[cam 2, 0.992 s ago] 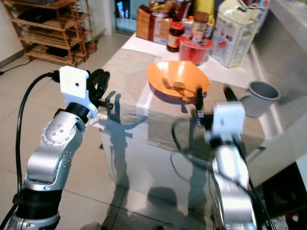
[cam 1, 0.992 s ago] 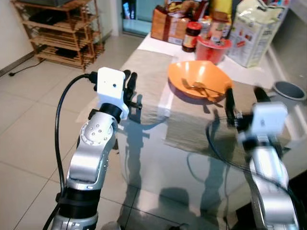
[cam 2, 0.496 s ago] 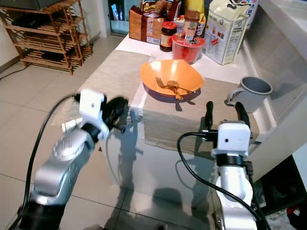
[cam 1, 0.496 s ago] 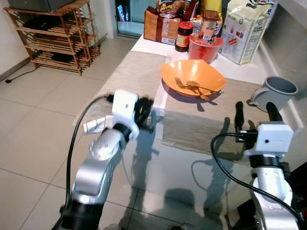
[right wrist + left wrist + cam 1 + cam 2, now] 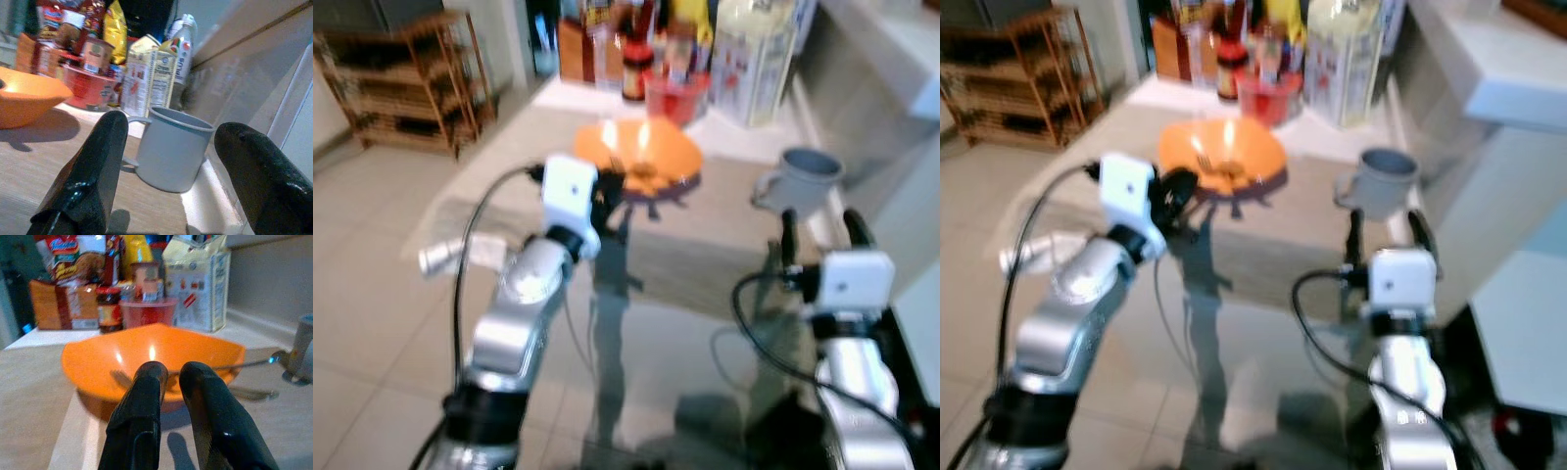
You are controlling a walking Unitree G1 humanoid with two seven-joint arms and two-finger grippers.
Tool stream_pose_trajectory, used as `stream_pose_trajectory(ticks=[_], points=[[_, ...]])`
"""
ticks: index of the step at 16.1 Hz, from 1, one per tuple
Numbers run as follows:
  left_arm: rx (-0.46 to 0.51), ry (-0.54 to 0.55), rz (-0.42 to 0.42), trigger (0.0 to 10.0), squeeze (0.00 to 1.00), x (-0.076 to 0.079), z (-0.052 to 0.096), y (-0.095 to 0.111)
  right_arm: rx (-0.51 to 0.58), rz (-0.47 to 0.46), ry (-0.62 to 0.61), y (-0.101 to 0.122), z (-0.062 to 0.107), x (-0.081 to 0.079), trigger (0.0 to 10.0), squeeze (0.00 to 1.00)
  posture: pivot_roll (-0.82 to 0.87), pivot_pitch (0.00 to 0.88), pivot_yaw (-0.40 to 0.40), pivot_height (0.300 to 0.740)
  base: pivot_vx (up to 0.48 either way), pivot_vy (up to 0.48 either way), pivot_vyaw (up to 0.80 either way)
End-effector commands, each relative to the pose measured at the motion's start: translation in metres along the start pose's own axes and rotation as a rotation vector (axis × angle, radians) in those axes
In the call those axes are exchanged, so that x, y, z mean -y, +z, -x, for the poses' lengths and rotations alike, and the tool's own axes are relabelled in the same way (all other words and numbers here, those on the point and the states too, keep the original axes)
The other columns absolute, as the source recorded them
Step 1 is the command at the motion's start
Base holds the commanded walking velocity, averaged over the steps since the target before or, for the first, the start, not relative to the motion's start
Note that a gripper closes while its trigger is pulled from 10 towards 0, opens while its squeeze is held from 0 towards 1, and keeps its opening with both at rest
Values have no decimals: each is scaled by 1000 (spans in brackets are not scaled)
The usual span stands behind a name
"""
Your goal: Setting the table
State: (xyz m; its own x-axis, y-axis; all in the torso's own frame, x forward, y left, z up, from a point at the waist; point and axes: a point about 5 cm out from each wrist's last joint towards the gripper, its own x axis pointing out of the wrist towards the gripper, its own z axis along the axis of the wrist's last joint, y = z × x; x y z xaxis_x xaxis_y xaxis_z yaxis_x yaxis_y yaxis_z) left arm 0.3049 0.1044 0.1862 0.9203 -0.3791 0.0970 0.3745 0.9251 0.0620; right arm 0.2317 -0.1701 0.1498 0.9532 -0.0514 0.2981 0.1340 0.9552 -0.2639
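Orange bowl (image 5: 151,355) sits mid-table with a fork (image 5: 122,378) and spoon inside, and the left gripper (image 5: 168,382) noses up to its near rim, fingers almost together, holding nothing. Right gripper (image 5: 171,147) spreads wide toward the grey mug (image 5: 173,149). Looks like the approach step; next, each must line up on its target.
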Motion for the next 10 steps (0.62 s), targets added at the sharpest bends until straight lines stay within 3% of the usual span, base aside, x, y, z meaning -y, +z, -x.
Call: stream_pose_trajectory(ticks=[1,7,8,10], points=[[3,16,28,10000,1000,-6,0,-1,19,11,22,3,-4,-2,10000,0,26,0,-19,718,0,0,0],[7,34,-25,10000,1000,-9,-5,3,25,6,52,2,-7,-8,10000,0,34,0,-20,718,0,0,0],[25,18,1,0,980,-8,-5,5,27,4,57,2,-8,-9,10000,0,38,0,-21,718,0,0,0],[37,2,21,0,984,-7,-5,7,28,3,61,3,-8,-10,10000,0,39,0,-19,718,0,0,0]])
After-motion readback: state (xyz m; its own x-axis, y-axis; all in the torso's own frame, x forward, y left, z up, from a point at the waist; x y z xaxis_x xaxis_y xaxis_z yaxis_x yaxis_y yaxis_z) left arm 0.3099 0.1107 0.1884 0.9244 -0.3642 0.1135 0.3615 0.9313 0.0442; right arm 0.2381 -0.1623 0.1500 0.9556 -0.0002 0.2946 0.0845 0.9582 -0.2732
